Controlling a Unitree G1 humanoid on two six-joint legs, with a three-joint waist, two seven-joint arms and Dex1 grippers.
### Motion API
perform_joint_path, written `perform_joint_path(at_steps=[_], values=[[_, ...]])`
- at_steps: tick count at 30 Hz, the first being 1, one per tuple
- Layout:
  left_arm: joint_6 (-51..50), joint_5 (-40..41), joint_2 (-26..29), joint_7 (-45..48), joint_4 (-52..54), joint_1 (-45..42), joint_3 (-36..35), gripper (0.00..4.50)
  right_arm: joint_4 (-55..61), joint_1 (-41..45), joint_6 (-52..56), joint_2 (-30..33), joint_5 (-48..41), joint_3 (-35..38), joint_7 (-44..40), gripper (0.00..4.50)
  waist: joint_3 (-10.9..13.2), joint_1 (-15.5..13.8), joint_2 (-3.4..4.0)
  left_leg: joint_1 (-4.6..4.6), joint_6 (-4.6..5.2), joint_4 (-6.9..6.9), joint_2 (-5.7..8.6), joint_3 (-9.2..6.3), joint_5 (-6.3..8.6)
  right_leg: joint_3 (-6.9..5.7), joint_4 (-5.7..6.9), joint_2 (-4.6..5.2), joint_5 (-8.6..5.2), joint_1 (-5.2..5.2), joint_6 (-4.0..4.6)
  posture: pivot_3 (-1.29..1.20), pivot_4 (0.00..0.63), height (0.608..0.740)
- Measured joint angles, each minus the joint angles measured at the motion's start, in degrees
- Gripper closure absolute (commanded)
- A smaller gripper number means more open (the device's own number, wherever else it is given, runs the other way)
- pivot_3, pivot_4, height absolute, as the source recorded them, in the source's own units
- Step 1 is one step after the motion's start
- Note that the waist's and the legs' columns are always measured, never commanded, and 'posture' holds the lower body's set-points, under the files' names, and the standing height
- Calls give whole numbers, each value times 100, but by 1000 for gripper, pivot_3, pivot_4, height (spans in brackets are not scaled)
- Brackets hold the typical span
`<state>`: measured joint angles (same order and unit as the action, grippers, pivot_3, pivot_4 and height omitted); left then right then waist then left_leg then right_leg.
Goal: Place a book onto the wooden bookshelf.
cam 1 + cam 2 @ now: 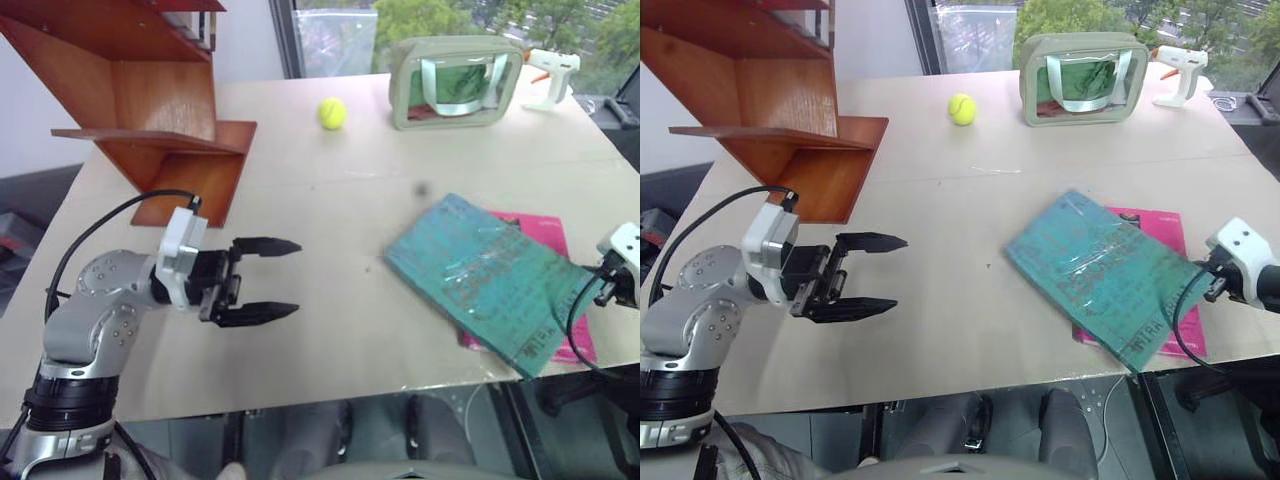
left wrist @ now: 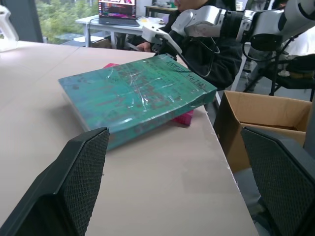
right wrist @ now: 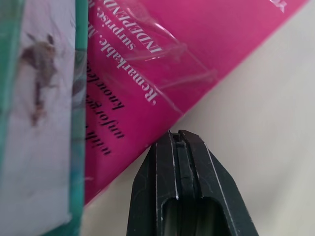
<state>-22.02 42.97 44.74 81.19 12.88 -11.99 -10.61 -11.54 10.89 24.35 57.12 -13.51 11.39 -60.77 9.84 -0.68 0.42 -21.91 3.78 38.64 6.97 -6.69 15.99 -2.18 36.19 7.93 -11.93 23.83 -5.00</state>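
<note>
Item one, wooden bookshelf (image 1: 150, 110): reddish-brown polished boards with angled side panels, standing at the desk's (image 1: 330, 330) far left corner, just beyond my left end effector (image 1: 270, 280).

Item two, left end effector: two black tapered fingers with cross-hatched pads, spread wide and empty, held level over the pale matte desk and pointing toward the book.

Item three, tennis ball (image 1: 332, 113): yellow-green, fuzzy, round, well beyond the left end effector toward the window.

Item four, pouch (image 1: 455, 82): sage-green soft frame with a clear front panel and pale strap, upright beside the ball.

Item five, glue gun (image 1: 550, 72): white plastic, at the far right corner of the desk.

Item six, book (image 1: 485, 280): large, thick, teal-blue, glossy wrinkled plastic wrap, faint dark lettering I cannot read. It lies flat near the desk's front right edge, between my two end effectors, with the right one at its right corner.

Item seven, pink book (image 3: 197, 54): magenta, also plastic-wrapped, lying under the teal one. White serif text reads in part "Remarkable", "surprise" and "INDEPEND…".

Item eight, right end effector (image 3: 179, 140): black fingers pressed together, pinching nothing I can see, tips at the pink cover's edge above bare desk.
</note>
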Motion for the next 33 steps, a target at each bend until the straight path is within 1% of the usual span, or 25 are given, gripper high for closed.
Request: perform_joint_path(at_steps=[2, 5, 8, 13, 15, 16, 17, 19, 21, 22, 24, 27, 30, 32, 33], values=[[-7, 0, -1, -46, 13, 4, 0, 0, 284, 167, 313, -247, -99, -190, 85, 4457, 0, 3, 0, 1, 0, 0, 0, 0, 0, 0, 0, 0, 0, 0, 0, 0, 150, 740], [-12, 1, 0, -82, 13, 28, -4, 0, 379, 241, 484, -358, -117, -254, 160, 4457, 0, -8, 0, -3, 0, -2, 0, 0, 0, -1, -2, 1, 0, 4, 0, 0, 150, 740], [-20, 2, 4, -136, 65, 97, -10, 0, 543, 425, 675, -620, -130, -445, 308, 4457, 0, 4, 0, -2, 0, -5, 0, 0, 0, 3, -2, 0, 0, 6, 0, 0, 150, 740], [-61, 12, 24, -204, 238, 149, -13, 0, 568, 444, 689, -680, -118, -453, 510, 4457, 0, -5, 0, -3, 0, -8, 2, 1, 0, 4, -3, 0, 0, 9, 0, 0, 150, 740], [-84, 18, 28, -253, 271, 191, -21, 0, 620, 172, 678, -460, -134, -269, 496, 4457, 0, -39, 1, -8, 0, -10, 5, -4, 0, -2, -6, 3, 0, 10, 0, 0, 150, 740], [-89, 23, 30, -272, 301, 262, -35, 0, 676, -177, 684, -203, -143, 22, 480, 4457, -1, -84, 4, -11, 0, -14, 7, -7, 0, -5, -15, 4, 0, 10, 0, 0, 150, 740], [-93, 24, 33, -274, 302, 311, -53, 0, 677, -296, 696, -104, -137, 175, 481, 4457, -1, -86, 4, -9, 0, -18, 8, -7, 0, -3, -22, 3, 0, 9, 1, 0, 150, 740], [-108, 23, 22, -303, 306, 318, -36, 0, 841, -698, 804, 177, -202, 908, 490, 4457, -1, -77, 4, -8, 1, -20, 9, -6, 1, 3, -25, 2, 1, 9, 0, 0, 150, 740], [-108, 21, 1, -320, 309, 300, -13, 0, 1110, -880, 944, 311, -324, 1430, 483, 4457, -1, -39, 5, -2, 2, -22, 7, -6, 1, 11, -24, -1, 1, 9, -1, 0, 150, 740], [-103, 15, -21, -314, 311, 285, 5, 0, 1489, -1094, 1143, 343, -496, 1851, 424, 4457, -2, -7, 5, 2, 2, -24, 0, -6, 1, 12, -23, -6, 1, 7, -1, 0, 150, 740], [-102, 7, -31, -301, 309, 270, 22, 0, 1864, -1260, 1366, 330, -673, 2115, 362, 4457, -2, 5, 6, 4, 2, -25, -4, -6, 2, 16, -23, -12, 1, 8, -1, 0, 150, 740], [-110, -5, -34, -262, 297, 245, 156, 0, 3041, -1355, 2009, 137, -1334, 2550, 406, 4457, -4, 7, 8, 8, 2, -25, -8, -4, 2, 28, -22, -19, 1, 8, -1, 0, 150, 740], [-112, -43, -51, -268, 280, 256, 254, 0, 3844, -1385, 2287, -81, -1693, 2586, 618, 4457, -3, -20, -1, 3, 4, -22, -5, -5, 3, 26, -25, -18, 2, 7, -1, 0, 150, 740], [-113, -76, -48, -278, 280, 323, 264, 0, 4153, -1520, 2427, -254, -1924, 2610, 702, 4457, -4, -45, -3, 2, 9, -22, 1, -6, 6, 25, -27, -13, 2, 7, -1, 0, 150, 740], [-113, -94, -47, -281, 280, 366, 268, 0, 4284, -1649, 2483, -334, -2050, 2660, 704, 4224, -4, -65, -3, 0, 13, -22, 3, -7, 8, 25, -29, -11, 2, 8, -1, 0, 150, 740]])
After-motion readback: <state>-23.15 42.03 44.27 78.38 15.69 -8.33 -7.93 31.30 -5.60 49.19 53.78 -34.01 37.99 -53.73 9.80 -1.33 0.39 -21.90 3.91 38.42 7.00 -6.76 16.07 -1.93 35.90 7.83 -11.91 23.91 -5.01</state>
